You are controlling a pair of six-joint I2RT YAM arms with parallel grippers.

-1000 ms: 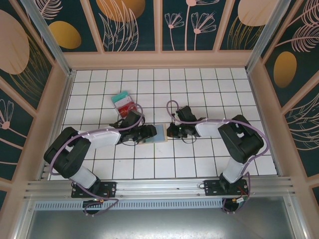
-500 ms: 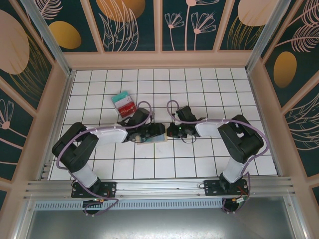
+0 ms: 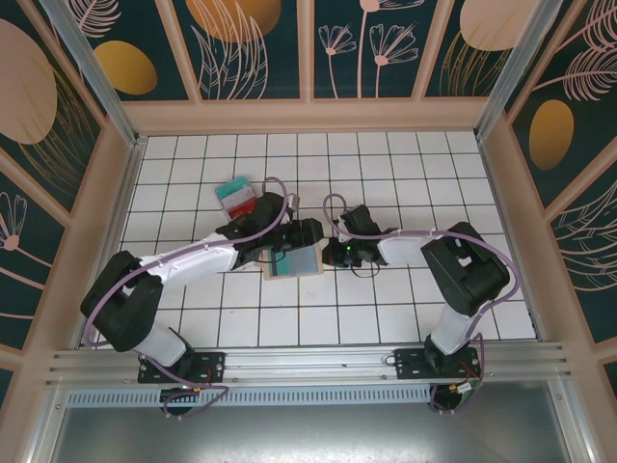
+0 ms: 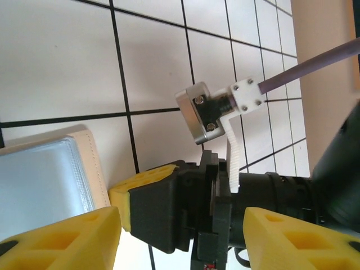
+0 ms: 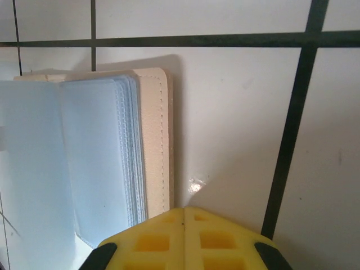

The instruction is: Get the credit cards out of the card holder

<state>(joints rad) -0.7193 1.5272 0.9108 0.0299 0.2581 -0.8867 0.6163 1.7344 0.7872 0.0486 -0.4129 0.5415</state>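
Note:
The card holder (image 3: 292, 261) lies open on the white tiles, tan rim around a blue-grey panel of clear sleeves (image 5: 84, 157). A teal card shows in the left part. The credit cards, one teal (image 3: 230, 187) and one red (image 3: 247, 201), lie stacked at the back left, partly under my left arm. My left gripper (image 3: 308, 234) hovers open just behind the holder's far edge. In the left wrist view its yellow fingers (image 4: 62, 242) frame the right gripper's body and the holder's corner (image 4: 93, 163). My right gripper (image 3: 332, 253) is shut, its tips (image 5: 184, 216) at the holder's right edge (image 5: 156, 140).
Wooden walls with dark floral panels fence the tiled floor on three sides. A purple cable and a small metal bracket (image 4: 202, 112) on the right wrist sit close to my left fingers. Open tiles lie in front of and to the right of the holder.
My left gripper has lifted off the holder and swung toward the back right, uncovering the blue-grey panel. The right gripper has stayed shut at the holder's right edge.

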